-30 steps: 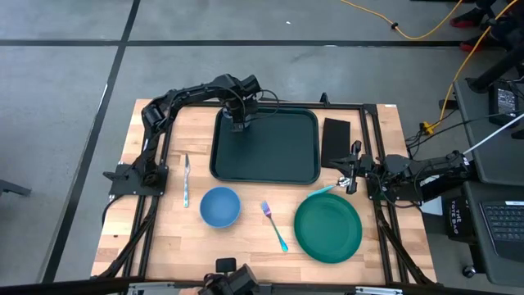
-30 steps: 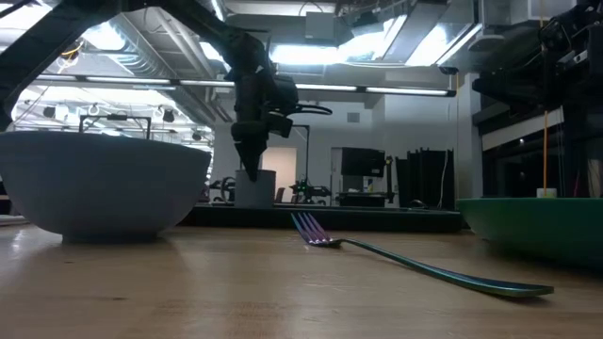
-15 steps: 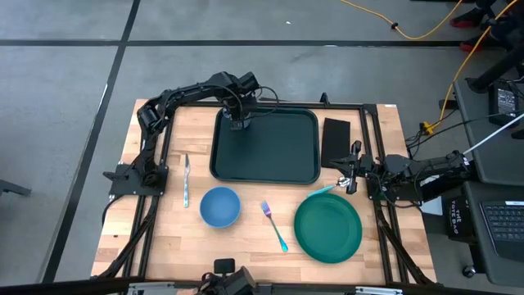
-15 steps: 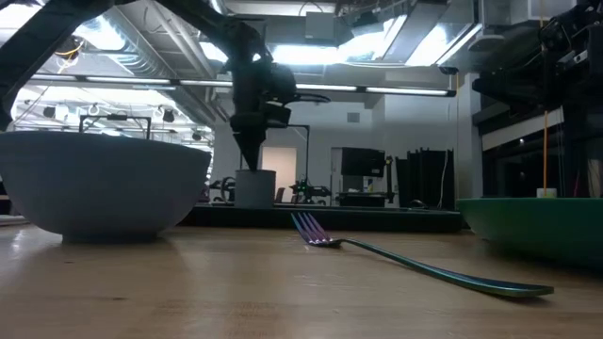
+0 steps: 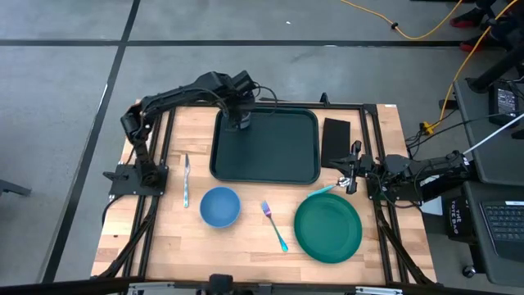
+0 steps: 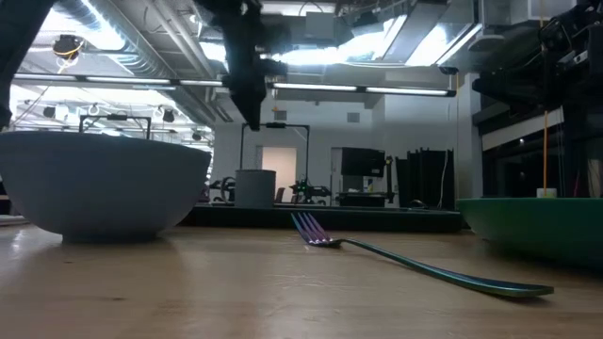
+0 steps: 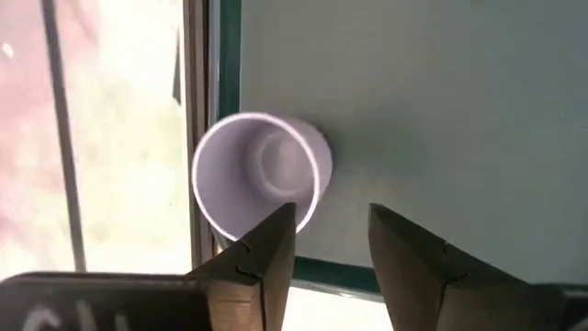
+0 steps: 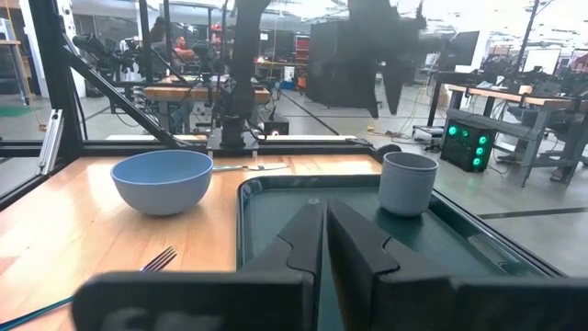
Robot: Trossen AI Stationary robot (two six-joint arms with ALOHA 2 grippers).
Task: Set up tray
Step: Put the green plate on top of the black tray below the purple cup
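Observation:
The dark green tray (image 5: 274,152) lies at the table's far middle. A pale cup (image 7: 262,175) stands upright on its base in the tray's far left corner, also seen in the low view (image 6: 254,186) and the right wrist view (image 8: 407,184). My left gripper (image 7: 331,221) hangs above the cup (image 6: 252,121), open, pointing steeply down, with nothing between its fingers. My right gripper (image 5: 350,170) rests shut at the table's right edge, level, pointing toward the tray (image 8: 324,216).
A blue bowl (image 5: 219,206), a fork (image 5: 275,226) and a round green plate (image 5: 327,228) lie on the near half of the table. A piece of cutlery (image 5: 187,180) lies at the left. A black napkin (image 5: 336,141) lies right of the tray.
My left gripper has risen from the cup's rim to well above it and drawn slightly toward the table's far left. The cup stays upright in the tray's corner.

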